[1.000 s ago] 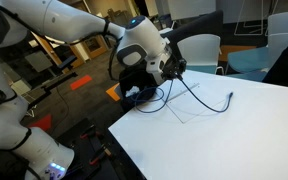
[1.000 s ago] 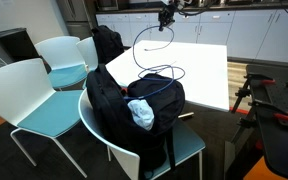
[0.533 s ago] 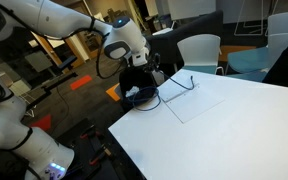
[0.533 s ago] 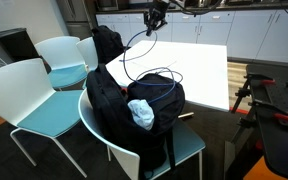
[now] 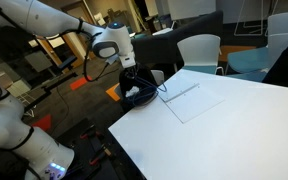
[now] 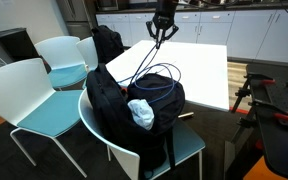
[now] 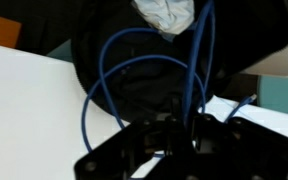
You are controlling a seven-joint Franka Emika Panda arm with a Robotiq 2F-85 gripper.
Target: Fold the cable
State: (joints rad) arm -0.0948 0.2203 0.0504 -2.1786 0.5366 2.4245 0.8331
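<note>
– Cable [image 6: 146, 58]: where is it?
– It hangs from the gripper [image 6: 162, 27], held high near the edge of the white table [image 6: 204, 65]. In an exterior view, thin dark strands slant down from the fingertips. They end in a wide loop lying over the top of a black backpack [image 6: 124, 115]. The backpack stands on a chair with a teal seat [image 6: 189, 150], close against the table.
– Is the pincer closed?
– It is clamped on the cable: the strands meet at its tip and hang from there. The wrist view agrees. There the gripper [image 7: 179, 135] is a dark blur at the bottom, with the cable [image 7: 197, 55] rising out of it.
– Does the wrist view add anything?
– Colour. There the cord reads clearly blue, in several overlapping loops against the backpack [image 7: 124, 40]. A crumpled white object [image 7: 164, 12] sits at the top edge. The same white object [image 6: 141, 112] shows on the backpack's side in an exterior view.
– What does an exterior view show that the wrist view cannot?
– The white arm [image 5: 44, 15] reaching in, with the gripper [image 5: 134, 73] just above the backpack [image 5: 139, 95]. A clear flat sheet [image 5: 199, 100] lies on the table [image 5: 224, 135] and appears only here. The cable is thin but can be made out in that picture.
</note>
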